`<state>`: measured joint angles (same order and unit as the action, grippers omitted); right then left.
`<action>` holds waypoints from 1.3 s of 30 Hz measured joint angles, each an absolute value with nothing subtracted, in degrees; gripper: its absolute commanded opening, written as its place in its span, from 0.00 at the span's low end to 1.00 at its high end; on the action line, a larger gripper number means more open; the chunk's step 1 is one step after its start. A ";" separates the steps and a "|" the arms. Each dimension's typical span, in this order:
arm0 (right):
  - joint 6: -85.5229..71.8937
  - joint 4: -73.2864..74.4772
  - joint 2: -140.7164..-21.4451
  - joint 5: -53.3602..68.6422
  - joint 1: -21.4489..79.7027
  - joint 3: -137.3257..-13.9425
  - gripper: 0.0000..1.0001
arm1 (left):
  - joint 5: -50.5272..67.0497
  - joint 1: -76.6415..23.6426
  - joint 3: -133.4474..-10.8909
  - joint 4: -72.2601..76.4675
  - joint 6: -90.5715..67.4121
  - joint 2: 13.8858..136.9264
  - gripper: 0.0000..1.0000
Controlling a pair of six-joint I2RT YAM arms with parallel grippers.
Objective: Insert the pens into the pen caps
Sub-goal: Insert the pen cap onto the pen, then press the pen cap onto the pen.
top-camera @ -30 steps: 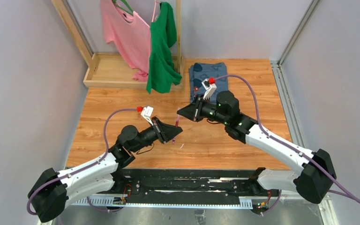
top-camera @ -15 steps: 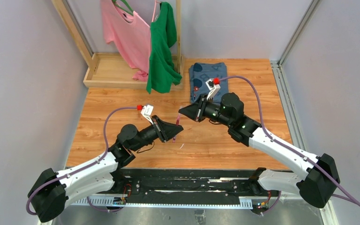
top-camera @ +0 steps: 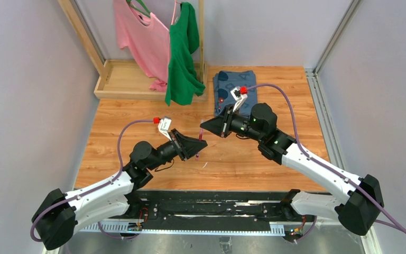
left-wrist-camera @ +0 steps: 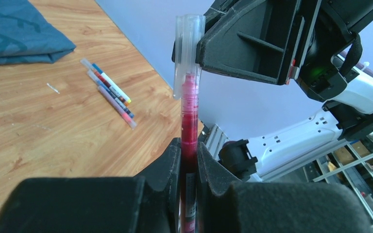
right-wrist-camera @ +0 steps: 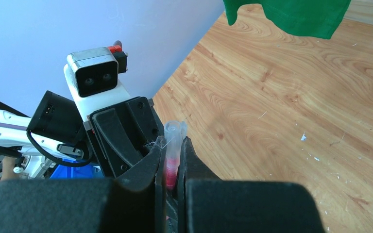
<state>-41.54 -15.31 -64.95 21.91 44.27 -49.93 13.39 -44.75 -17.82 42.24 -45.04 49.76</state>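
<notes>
My left gripper (left-wrist-camera: 188, 148) is shut on a dark red pen (left-wrist-camera: 189, 116) and holds it at a slant above the table. My right gripper (right-wrist-camera: 173, 145) is shut on a clear pen cap (right-wrist-camera: 175, 132). The pen's tip sits inside the cap (left-wrist-camera: 188, 48). In the top view the two grippers meet tip to tip over the middle of the table, left (top-camera: 200, 148) and right (top-camera: 203, 129). Several other pens (left-wrist-camera: 109, 92) lie side by side on the wood in the left wrist view. Loose caps are not in view.
A folded blue cloth (top-camera: 235, 84) lies at the back of the wooden table (top-camera: 137, 116). A wooden rack with a pink shirt (top-camera: 137, 34) and a green shirt (top-camera: 182, 53) stands back left. A small white sliver (top-camera: 205, 165) lies near the front.
My left gripper has moved slightly up and away with the pen, closing on the right gripper. The right arm's wrist has shifted a little to the right.
</notes>
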 measured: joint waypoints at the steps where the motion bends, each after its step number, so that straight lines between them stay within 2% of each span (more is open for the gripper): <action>1: -41.52 -14.83 -65.10 22.02 44.27 -50.33 0.01 | 13.39 -44.73 -17.69 42.59 -44.95 49.76 0.00; 21: -41.95 -11.68 -67.59 23.00 44.34 -51.16 0.01 | 12.34 -44.69 -17.61 37.91 -34.61 49.41 0.00; 22: -41.69 -11.42 -67.59 23.00 44.34 -51.16 0.06 | 12.60 -44.69 -17.61 38.06 -34.48 49.82 0.00; 26: -39.44 -8.73 -66.65 23.14 44.31 -51.83 0.37 | 13.76 -44.69 -17.61 38.46 -33.95 50.41 0.00; 28: -37.89 -5.32 -65.73 24.86 44.25 -52.21 0.44 | 13.72 -44.64 -17.69 40.95 -33.41 50.35 0.00; 31: -35.31 0.03 -63.90 27.70 43.46 -52.14 0.48 | 13.58 -44.40 -17.69 43.81 -33.19 49.15 0.00; 39: -29.47 3.68 -59.33 35.79 37.91 -53.43 0.48 | 14.83 -44.38 -15.16 45.78 -32.97 46.57 0.00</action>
<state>-29.47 3.68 -59.33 35.79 37.91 -53.43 14.83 -44.38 -15.16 45.78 -32.97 46.57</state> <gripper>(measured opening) 0.484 0.160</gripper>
